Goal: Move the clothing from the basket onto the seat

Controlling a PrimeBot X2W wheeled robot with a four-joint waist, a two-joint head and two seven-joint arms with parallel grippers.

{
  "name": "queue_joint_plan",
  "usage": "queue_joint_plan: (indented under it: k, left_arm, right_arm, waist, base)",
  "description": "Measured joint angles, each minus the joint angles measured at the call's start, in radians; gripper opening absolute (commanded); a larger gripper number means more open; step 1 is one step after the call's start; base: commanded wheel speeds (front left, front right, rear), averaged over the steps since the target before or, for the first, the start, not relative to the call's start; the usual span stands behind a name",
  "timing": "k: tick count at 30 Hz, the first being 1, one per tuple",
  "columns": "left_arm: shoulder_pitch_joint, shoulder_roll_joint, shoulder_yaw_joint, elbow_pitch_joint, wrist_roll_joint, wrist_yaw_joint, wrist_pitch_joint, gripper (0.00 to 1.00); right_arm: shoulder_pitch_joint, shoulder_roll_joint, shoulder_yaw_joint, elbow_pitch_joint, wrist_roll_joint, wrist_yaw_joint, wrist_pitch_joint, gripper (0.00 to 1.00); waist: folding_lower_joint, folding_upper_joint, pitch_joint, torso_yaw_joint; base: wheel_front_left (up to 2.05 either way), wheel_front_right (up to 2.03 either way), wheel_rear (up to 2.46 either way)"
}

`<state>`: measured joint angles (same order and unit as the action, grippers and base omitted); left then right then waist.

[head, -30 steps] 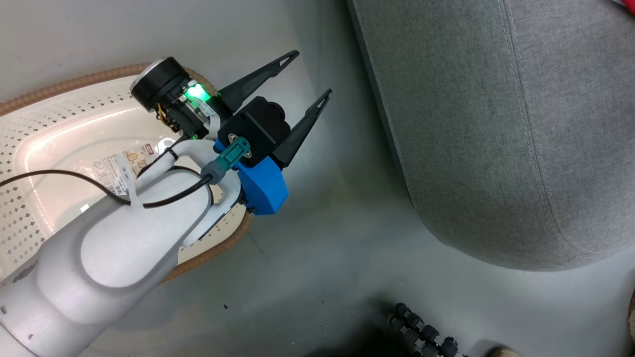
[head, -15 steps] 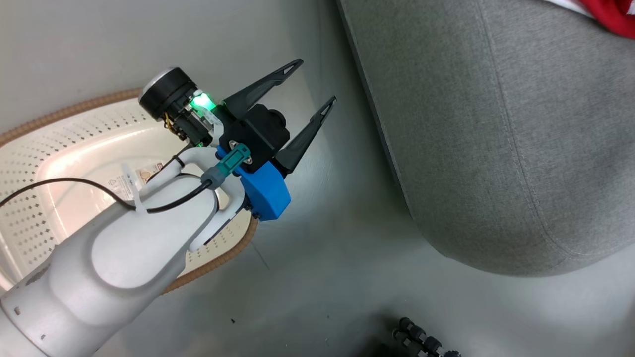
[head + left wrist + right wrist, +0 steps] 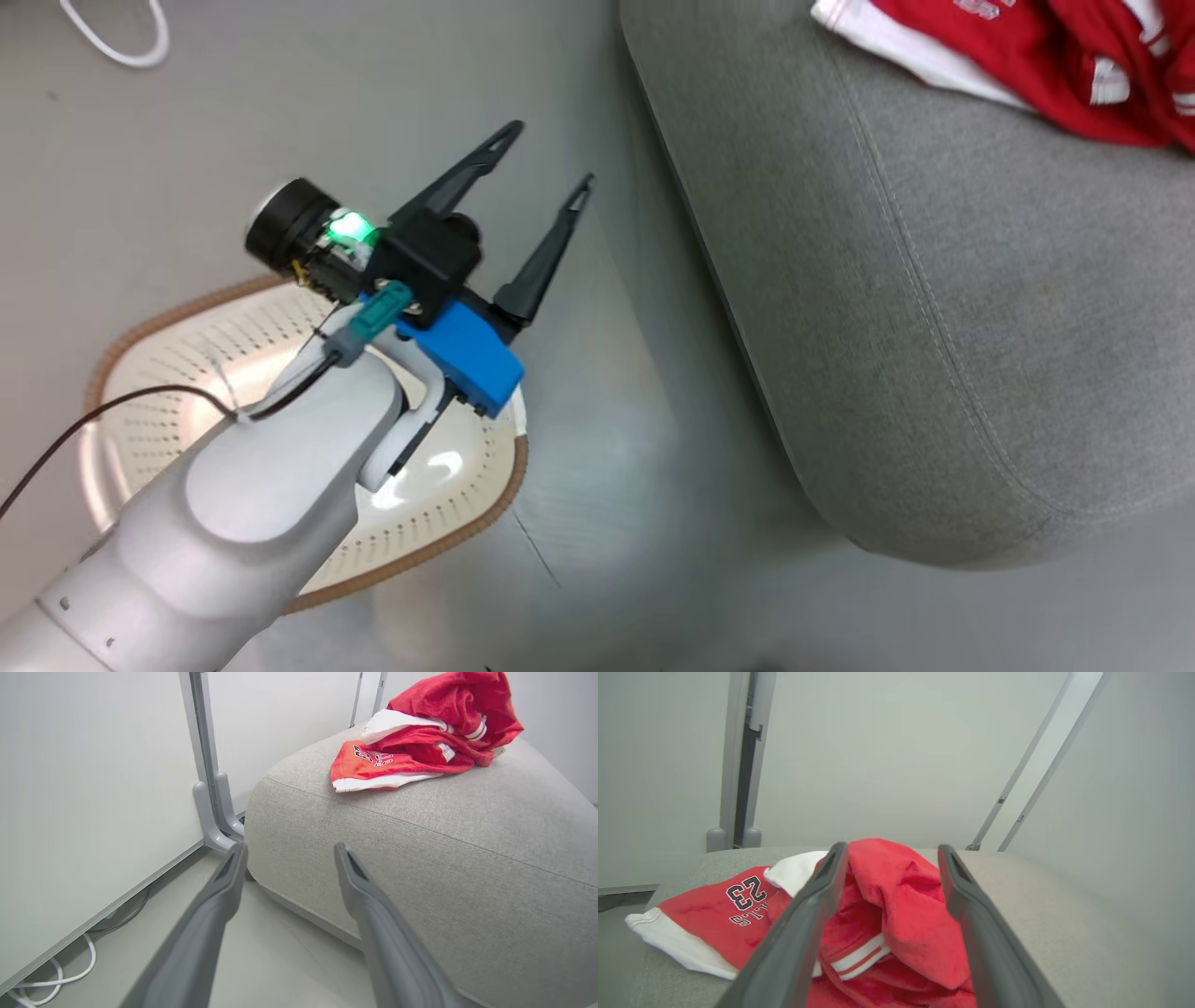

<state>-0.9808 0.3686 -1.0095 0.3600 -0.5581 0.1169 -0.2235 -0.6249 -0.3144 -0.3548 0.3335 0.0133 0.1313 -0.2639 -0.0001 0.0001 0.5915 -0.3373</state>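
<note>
Two red garments make up the clothing (image 3: 420, 732), and both lie on top of the seat (image 3: 467, 858), heaped together well back from its rounded corner. The one printed with a 23 spreads flat toward the seat's edge, white hem outermost. The other is bunched into a crest partly over it and further in. We judge the heap's long axis to run from that hem to the crest, along the seat's top.

The right hand (image 3: 892, 848) is much the nearer. Its two fingers (image 3: 798, 924) stand apart, one on either side of the crest, with red cloth rising between them. We cannot tell whether they touch the fabric, but nothing is pinched. The clothing thus lies directly ahead of and below this hand, and the coming move, as we read it, is to close on a fold and lift it away from the seat.

The left hand (image 3: 551, 152) hangs off the seat's corner over the floor (image 3: 233, 140), fingers spread and holding nothing, aimed at the seat's side. The heap sits above and beyond it. The basket (image 3: 439, 504) stands on the floor beside the seat, under the left forearm (image 3: 261, 485), and what we see of its inside carries no red cloth. We take the task as not yet done.
</note>
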Motion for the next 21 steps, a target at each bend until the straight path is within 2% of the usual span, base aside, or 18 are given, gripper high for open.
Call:
queue_joint_plan:
  k: [9,15,21]
  left_arm:
    - [0.138,-0.012,0.148,0.017,-0.058,0.049,-0.036,1.0]
    - [0.284,-0.038,0.324,-0.046,-0.016,0.066,-0.039,1.0]
    - [0.427,-0.077,0.485,-0.087,0.05,0.051,-0.039,1.0]
  right_arm:
    - [0.077,0.013,0.127,-0.069,0.017,0.0,0.0,1.0]
    - [0.137,0.042,0.214,-0.084,0.031,0.0,0.0,1.0]
    - [0.182,0.081,0.292,-0.082,0.043,0.0,0.0,1.0]
  waist:
    - [-0.0001,0.0,-0.152,0.083]
    - [-0.0002,0.0,-0.247,0.159]
    - [-0.0002,0.0,-0.331,0.237]
  base:
    - [0.0,0.0,0.0]
    - [0.0,0.0,0.0]
    - [0.0,0.0,0.0]
